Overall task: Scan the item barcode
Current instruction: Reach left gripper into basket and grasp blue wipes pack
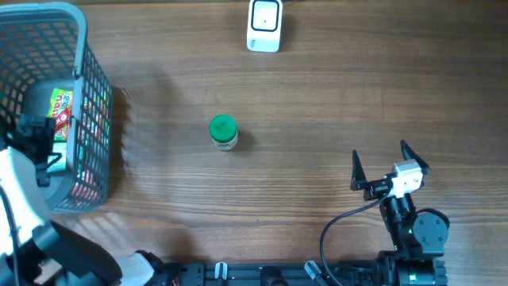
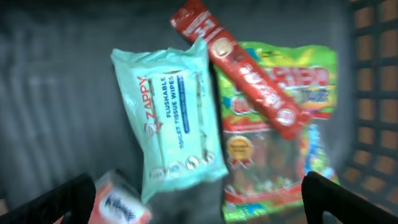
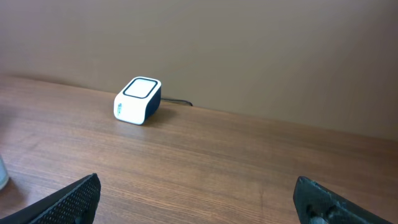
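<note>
Wipes pack is lying in the basket, looking light, soft and slippery, probably best pinched across its middle, with the left gripper hovering above it and the right gripper both spread wide and holding nothing.

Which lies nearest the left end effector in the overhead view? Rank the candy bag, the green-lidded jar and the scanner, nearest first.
From the left end effector, open inside the basket:
1. candy bag, in the basket beside it.
2. green-lidded jar, centre of view.
3. scanner, top edge, farthest.

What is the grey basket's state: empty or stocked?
Stocked. The basket holds a wipes pack, a red bar, a sweets bag and a tissue pack.
</note>
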You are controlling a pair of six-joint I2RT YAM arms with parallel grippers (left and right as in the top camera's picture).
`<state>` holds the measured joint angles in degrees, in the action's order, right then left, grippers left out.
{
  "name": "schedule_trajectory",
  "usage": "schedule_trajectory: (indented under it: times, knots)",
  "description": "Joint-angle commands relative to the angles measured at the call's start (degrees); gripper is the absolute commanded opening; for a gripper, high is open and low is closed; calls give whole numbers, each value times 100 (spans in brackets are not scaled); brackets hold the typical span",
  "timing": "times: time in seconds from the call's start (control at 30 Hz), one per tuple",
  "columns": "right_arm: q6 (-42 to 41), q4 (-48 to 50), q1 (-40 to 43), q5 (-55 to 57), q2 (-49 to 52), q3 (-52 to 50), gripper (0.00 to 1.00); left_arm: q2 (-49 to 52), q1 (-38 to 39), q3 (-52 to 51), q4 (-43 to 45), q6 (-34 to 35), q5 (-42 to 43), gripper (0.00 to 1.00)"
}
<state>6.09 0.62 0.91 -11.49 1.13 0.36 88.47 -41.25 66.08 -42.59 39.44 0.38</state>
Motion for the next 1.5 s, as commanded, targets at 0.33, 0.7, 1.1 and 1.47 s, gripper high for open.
schedule_trajectory:
  times: [0.33, 0.7, 1.1, 1.47]
  knots:
    - [-9, 15, -31, 55, 4, -7, 100, 1318, -17, -170, 411, -173, 68, 64]
    - [-9, 15, -31, 55, 4, -7, 100, 1215, -44, -138, 378, -170, 116, 4]
    - [-9, 15, -31, 55, 4, -7, 100, -409, -4, 1700, -570, -151, 879, 4]
    - [-9, 15, -31, 55, 4, -7, 100, -1762, 2638, 1906, -48, -774, 2933, 4]
